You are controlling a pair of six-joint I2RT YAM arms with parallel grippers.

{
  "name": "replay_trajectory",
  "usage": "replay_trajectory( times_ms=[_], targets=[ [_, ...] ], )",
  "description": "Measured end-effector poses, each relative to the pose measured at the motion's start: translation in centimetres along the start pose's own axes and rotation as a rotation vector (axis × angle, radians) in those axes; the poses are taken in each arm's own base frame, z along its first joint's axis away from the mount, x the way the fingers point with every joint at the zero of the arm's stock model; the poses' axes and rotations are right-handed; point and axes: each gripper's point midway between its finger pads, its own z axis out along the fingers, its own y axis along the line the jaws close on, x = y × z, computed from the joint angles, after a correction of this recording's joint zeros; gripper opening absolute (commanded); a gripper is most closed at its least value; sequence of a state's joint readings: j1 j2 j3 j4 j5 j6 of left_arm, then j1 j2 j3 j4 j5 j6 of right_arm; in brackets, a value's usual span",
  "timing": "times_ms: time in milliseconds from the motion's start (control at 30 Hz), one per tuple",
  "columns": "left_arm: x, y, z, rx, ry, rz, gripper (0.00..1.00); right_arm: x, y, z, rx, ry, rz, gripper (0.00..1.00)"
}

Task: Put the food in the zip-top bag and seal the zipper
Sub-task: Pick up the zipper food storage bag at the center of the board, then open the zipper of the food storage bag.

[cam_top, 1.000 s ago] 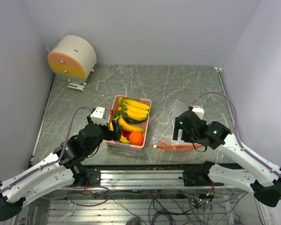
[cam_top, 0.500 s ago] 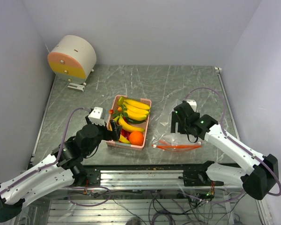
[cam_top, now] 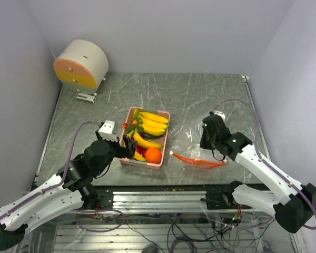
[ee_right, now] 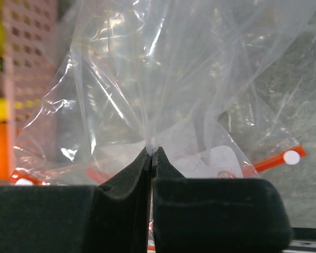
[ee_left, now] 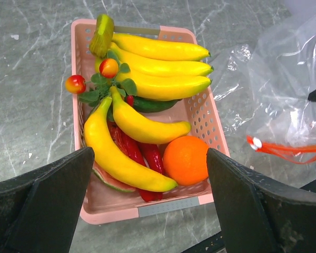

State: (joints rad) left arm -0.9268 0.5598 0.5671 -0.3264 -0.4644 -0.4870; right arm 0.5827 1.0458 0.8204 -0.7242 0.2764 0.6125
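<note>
Food (ee_left: 163, 87) sat piled in the pink tray (ee_left: 200, 113) beneath the left claw (ee_left: 150, 174), which gaped wide and empty. At the tray's three o'clock, the right claw (ee_right: 151, 158) was clamped tight on the zip-top bag (ee_right: 163, 79), apparently to lift its mouth open.

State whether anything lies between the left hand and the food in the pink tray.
Nothing visible does. The open left hand faces the tray, with the bananas and orange exposed on top; the chili peppers lie partly under a banana.

Lab cell: bare-walled marbled table (cam_top: 200, 95)
</note>
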Motion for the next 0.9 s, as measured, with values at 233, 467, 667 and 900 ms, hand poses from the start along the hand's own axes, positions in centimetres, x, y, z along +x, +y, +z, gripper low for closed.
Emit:
replay_trajectory(
  times_ms=[233,467,667,900],
  targets=[
    [-1.1,-1.0,-0.4,0.063,-0.046,-0.018,0.99,-6.9,3.0,-6.8,-0.241,-0.292,0.333,0.0],
    [-1.9,-3.9,-0.2,0.235,-0.135,-0.019,0.99,-12.0,5.4,-11.8,-0.493,-0.463,0.632,0.0],
    [-3.1,-7.8,0.2,0.446,-0.27,0.007,1.0,-13.3,7.6,-12.0,-0.598,-0.441,0.731,0.0],
    [-4.0,-12.0,1.4,0.624,-0.353,0.011,0.98,-14.6,9.3,-12.7,-0.699,-0.432,0.789,0.0]
  ],
)
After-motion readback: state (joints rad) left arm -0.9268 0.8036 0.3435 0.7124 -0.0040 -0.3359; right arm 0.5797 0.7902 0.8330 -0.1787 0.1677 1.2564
